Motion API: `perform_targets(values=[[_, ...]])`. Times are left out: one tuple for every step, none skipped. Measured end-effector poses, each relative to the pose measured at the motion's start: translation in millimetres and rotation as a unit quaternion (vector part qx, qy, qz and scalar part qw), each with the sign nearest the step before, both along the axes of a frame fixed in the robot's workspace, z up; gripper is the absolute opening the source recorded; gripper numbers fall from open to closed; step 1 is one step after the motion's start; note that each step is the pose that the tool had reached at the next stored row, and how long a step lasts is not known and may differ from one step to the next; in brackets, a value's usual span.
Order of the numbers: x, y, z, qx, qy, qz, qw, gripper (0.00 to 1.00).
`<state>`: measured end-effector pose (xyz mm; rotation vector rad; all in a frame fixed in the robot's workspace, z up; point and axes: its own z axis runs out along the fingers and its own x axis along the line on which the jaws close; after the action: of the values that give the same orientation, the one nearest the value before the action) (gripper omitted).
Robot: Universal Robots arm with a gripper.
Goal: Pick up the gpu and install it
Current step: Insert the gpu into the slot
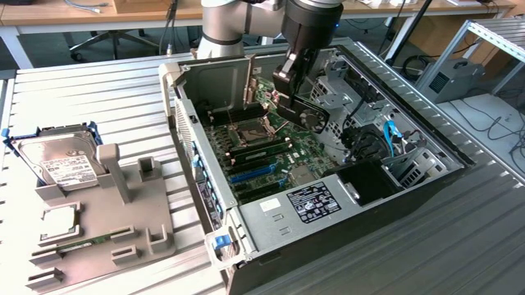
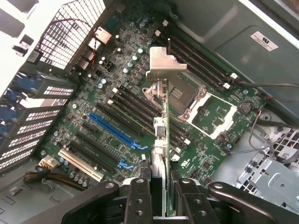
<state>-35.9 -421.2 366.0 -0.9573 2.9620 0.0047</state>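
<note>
Wrist view looks along the gpu (image 2: 160, 116), seen edge-on, with the fingers (image 2: 139, 198) clenched against its two flat faces. That grip probably leaves the card's edges free for seating. Its silver bracket (image 2: 164, 63) sits at the end away from the fingers. In the exterior view the card hangs inside the open computer case (image 1: 182, 117), above the motherboard (image 1: 271, 157), not yet seated.

Matt black tool (image 2: 161, 198); gpu (image 2: 161, 135) partly bare silvery metal
</note>
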Motion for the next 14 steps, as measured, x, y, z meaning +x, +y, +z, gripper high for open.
perform_targets(values=[[0.0,0.0,0.0,0.0,0.0,0.002,1.0,0.26],[0.0,0.0,0.0,0.0,0.0,0.003,1.0,0.26],[0.0,0.0,0.0,0.0,0.0,0.004,1.0,0.26],[0.0,0.0,0.0,0.0,0.0,0.005,1.0,0.26],[0.0,0.0,0.0,0.0,0.0,0.007,1.0,0.26],[0.0,0.0,0.0,0.0,0.0,0.009,1.0,0.26],[0.0,0.0,0.0,0.0,0.0,0.01,1.0,0.26],[0.0,0.0,0.0,0.0,0.0,0.011,0.9999,0.26],[0.0,0.0,0.0,0.0,0.0,0.012,0.9999,0.26],[0.0,0.0,0.0,0.0,0.0,0.014,0.9999,0.26],[0.0,0.0,0.0,0.0,0.0,0.015,0.9999,0.26],[0.0,0.0,0.0,0.0,0.0,0.017,0.9999,0.26],[0.0,0.0,0.0,0.0,0.0,0.018,0.9998,0.26],[0.0,0.0,0.0,0.0,0.0,0.02,0.9998,0.26]])
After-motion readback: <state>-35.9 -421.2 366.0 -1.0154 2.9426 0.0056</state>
